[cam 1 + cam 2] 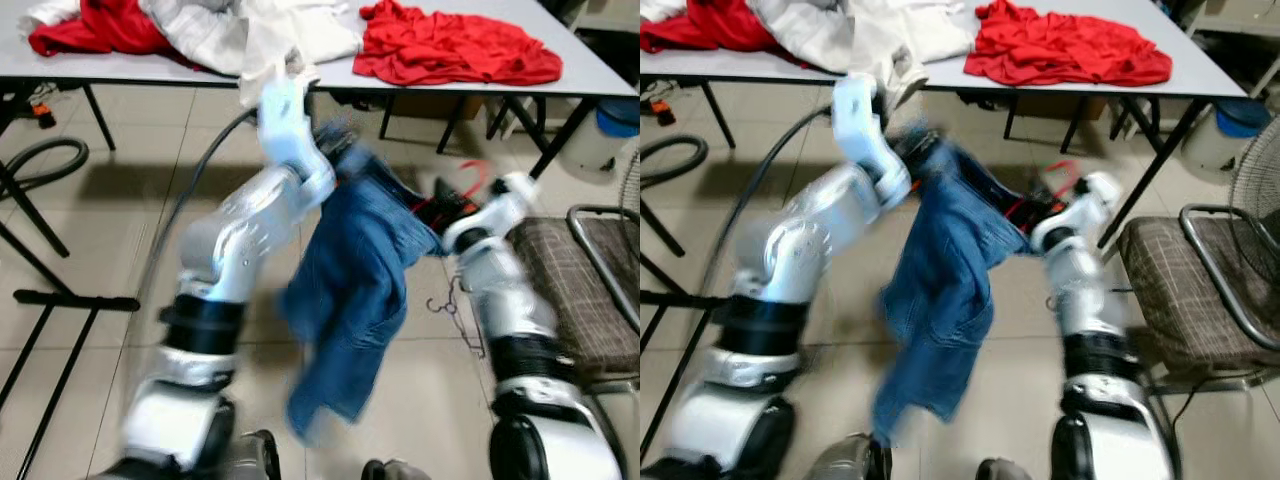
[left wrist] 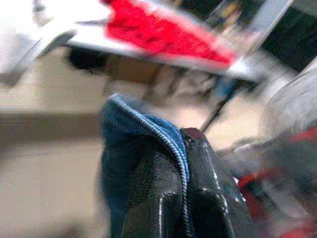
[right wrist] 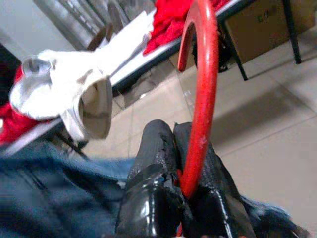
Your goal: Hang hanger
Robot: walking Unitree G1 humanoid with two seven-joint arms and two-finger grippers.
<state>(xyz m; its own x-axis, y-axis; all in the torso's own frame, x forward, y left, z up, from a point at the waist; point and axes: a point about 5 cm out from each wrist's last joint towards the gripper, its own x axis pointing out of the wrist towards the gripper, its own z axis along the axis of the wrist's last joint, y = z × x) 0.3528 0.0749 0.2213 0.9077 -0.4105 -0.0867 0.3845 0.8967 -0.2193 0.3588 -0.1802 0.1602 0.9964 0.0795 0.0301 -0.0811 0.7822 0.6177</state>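
In mid-scene above the tiled floor [image 1: 90,200], both silver arms hold up a blue denim garment [image 1: 350,300] on a red plastic hanger [image 3: 200,94]; head views blurred. Left wrist view shows what they miss: the left gripper [image 2: 183,163] has its black fingers [image 2: 148,198] pressed together on a stitched denim edge, no gap. Right wrist view shows the right gripper [image 3: 173,144] clamped narrow on the hanger's red stem just below the curved hook, which stands up clear of the fingertips. In the eye views the hanger is just a red smear [image 1: 1055,185] at the right gripper, right of the denim's top; the garment droops from between the arms toward the near floor. Far side: grey table [image 1: 600,70] with a crumpled red cloth [image 1: 455,45] and white cloth [image 1: 260,35]. Right: a brown checked chair [image 1: 575,290], touching nothing held.
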